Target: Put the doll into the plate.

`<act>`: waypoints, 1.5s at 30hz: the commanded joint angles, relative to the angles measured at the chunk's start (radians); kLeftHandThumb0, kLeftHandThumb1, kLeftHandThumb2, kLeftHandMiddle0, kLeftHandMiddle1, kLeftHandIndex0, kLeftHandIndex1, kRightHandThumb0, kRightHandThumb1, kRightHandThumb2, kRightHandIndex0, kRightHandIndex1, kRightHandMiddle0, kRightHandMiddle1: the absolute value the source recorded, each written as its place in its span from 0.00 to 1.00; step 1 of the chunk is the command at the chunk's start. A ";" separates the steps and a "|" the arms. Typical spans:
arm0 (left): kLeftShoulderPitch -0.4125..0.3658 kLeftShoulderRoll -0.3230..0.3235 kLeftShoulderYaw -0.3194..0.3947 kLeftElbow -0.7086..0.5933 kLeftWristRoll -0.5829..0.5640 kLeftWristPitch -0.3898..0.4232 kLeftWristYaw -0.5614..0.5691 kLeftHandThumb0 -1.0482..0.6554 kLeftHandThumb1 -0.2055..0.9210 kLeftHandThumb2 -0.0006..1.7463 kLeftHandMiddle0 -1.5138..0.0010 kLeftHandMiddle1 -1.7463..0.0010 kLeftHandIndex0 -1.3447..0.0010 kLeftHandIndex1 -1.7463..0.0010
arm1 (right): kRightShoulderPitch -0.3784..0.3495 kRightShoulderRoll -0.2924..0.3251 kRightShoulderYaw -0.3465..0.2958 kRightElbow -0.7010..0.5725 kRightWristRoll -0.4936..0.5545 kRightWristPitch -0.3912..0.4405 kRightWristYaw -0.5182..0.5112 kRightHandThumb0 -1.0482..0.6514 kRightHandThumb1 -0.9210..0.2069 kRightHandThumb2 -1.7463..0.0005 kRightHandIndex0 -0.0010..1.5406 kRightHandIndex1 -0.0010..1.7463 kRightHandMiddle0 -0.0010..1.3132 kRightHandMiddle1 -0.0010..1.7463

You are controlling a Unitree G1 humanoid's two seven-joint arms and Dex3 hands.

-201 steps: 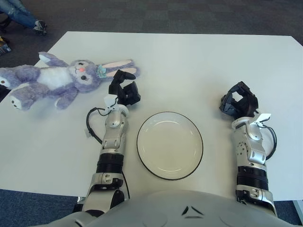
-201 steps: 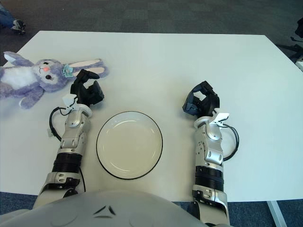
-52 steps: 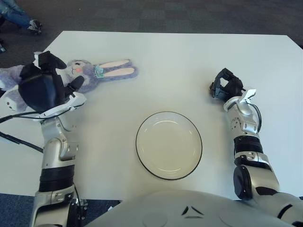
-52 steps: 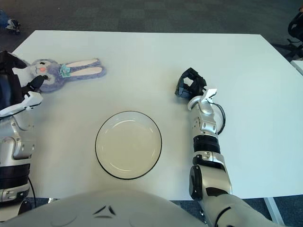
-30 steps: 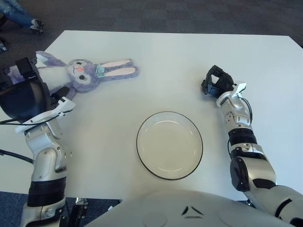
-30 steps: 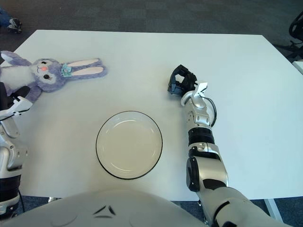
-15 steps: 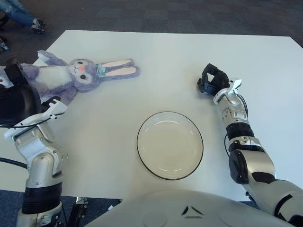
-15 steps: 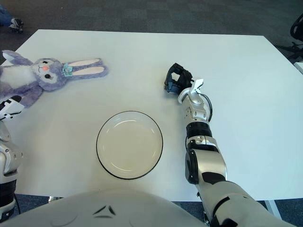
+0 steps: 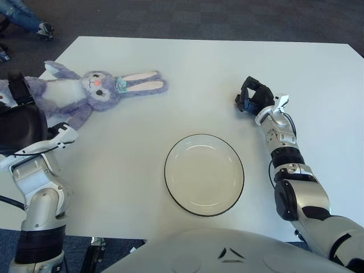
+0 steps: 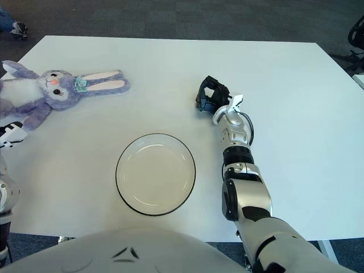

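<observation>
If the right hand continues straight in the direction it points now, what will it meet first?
The right hand points up and to the left over the bare table. Nothing lies in that line. The doll is far to the left and the plate is behind it, so the way looks free, though depth is unclear.

Both eyes on head, looking forward-down over table (image 9: 187, 68). Right eye offset slightly right. Shared: plate (image 9: 204, 174), whole tabletop; plate left of centre in right eye.
</observation>
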 commanded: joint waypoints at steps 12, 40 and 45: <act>-0.061 0.101 -0.021 0.132 -0.031 -0.050 -0.009 0.12 0.71 0.31 1.00 1.00 1.00 0.93 | -0.008 -0.002 0.006 0.042 -0.012 0.005 0.010 0.31 0.64 0.17 0.84 1.00 0.54 1.00; -0.116 0.184 -0.076 0.171 -0.139 -0.133 -0.085 0.12 0.73 0.36 1.00 1.00 1.00 0.98 | -0.068 -0.031 0.049 0.190 -0.090 -0.118 0.067 0.30 0.66 0.15 0.83 1.00 0.55 1.00; -0.137 0.189 -0.083 0.189 -0.152 -0.133 -0.085 0.12 0.73 0.36 1.00 1.00 1.00 0.98 | -0.066 -0.037 0.057 0.183 -0.095 -0.147 0.084 0.30 0.66 0.15 0.83 1.00 0.56 1.00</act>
